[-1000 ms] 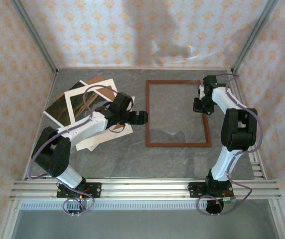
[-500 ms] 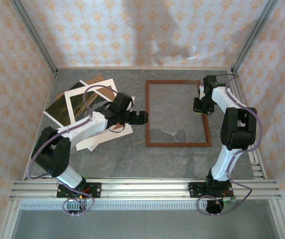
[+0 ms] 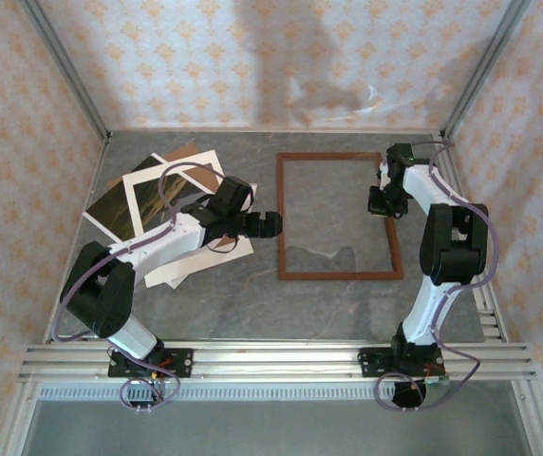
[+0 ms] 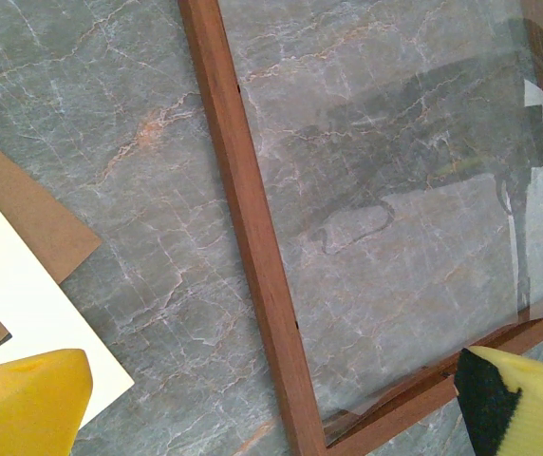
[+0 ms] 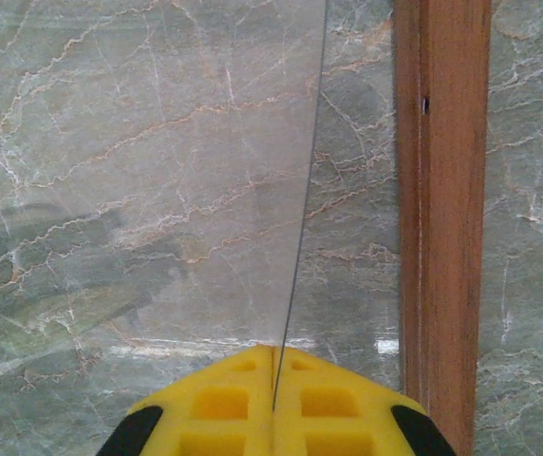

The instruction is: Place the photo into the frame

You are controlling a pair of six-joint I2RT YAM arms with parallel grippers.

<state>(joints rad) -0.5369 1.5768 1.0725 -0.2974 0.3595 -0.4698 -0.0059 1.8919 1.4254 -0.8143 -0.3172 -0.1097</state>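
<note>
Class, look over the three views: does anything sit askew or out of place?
Yes: the clear pane sits crooked inside the frame. The right fingers pinch its edge, which runs at a slant to the frame's rail, leaving a gap.

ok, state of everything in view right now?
left gripper: open, empty, above the frame's left rail.
right gripper: shut on the clear pane's edge.
clear pane: within the frame's opening.
frame: lying flat, no photo in it.
photo: in the left pile, partly under the white mat.
backing board: same pile, mostly covered.
</note>
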